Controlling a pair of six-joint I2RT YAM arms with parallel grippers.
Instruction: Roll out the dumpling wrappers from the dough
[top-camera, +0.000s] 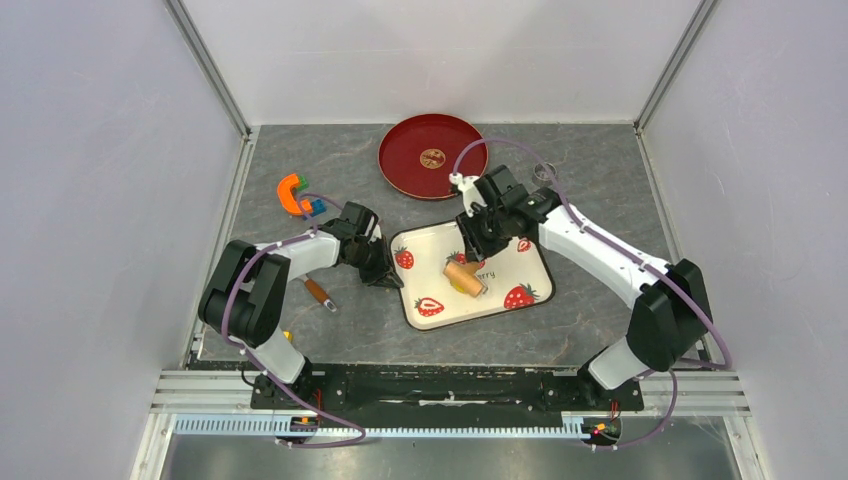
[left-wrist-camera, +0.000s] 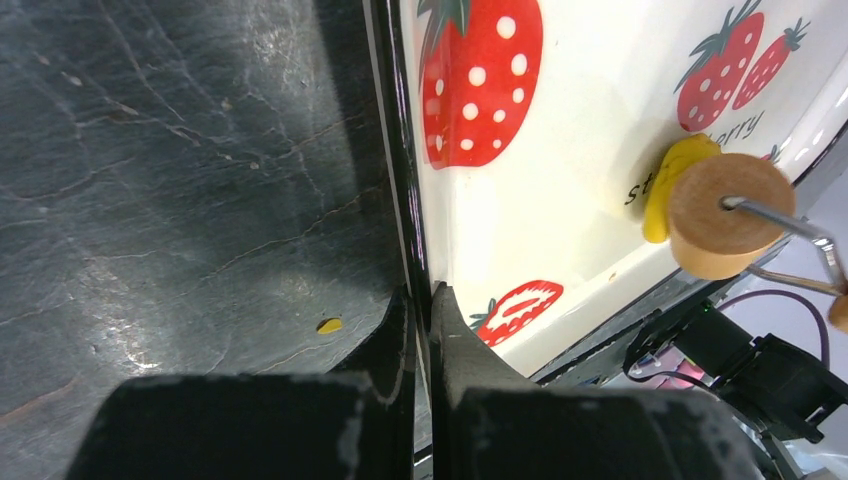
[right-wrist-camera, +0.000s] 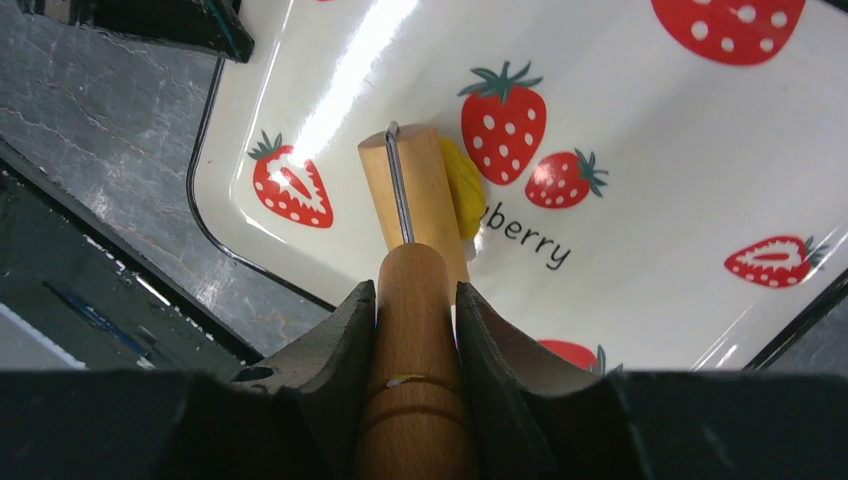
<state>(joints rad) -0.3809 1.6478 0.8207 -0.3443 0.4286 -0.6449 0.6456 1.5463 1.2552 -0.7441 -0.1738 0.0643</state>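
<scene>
A white strawberry tray (top-camera: 520, 268) lies mid-table. A small flat piece of yellow dough (top-camera: 460, 289) lies on it, partly under the wooden roller (top-camera: 466, 277), so I cannot tell if it is a round wrapper. My right gripper (top-camera: 472, 250) is shut on the roller's wooden handle (right-wrist-camera: 415, 330). The drum (right-wrist-camera: 425, 190) rests over the dough (right-wrist-camera: 466, 185). My left gripper (top-camera: 388, 272) is shut on the tray's left rim (left-wrist-camera: 412, 200), fingertips (left-wrist-camera: 447, 305) either side of it. The dough (left-wrist-camera: 672, 175) and roller end (left-wrist-camera: 725, 210) show in the left wrist view.
A red plate (top-camera: 405, 170) with a small gold mark at its centre lies behind the tray. An orange C-shaped tool (top-camera: 292, 195) and a wooden-handled tool (top-camera: 318, 292) lie left. A metal ring (top-camera: 544, 172) sits at the back right. A yellow crumb (left-wrist-camera: 329, 324) lies on the table.
</scene>
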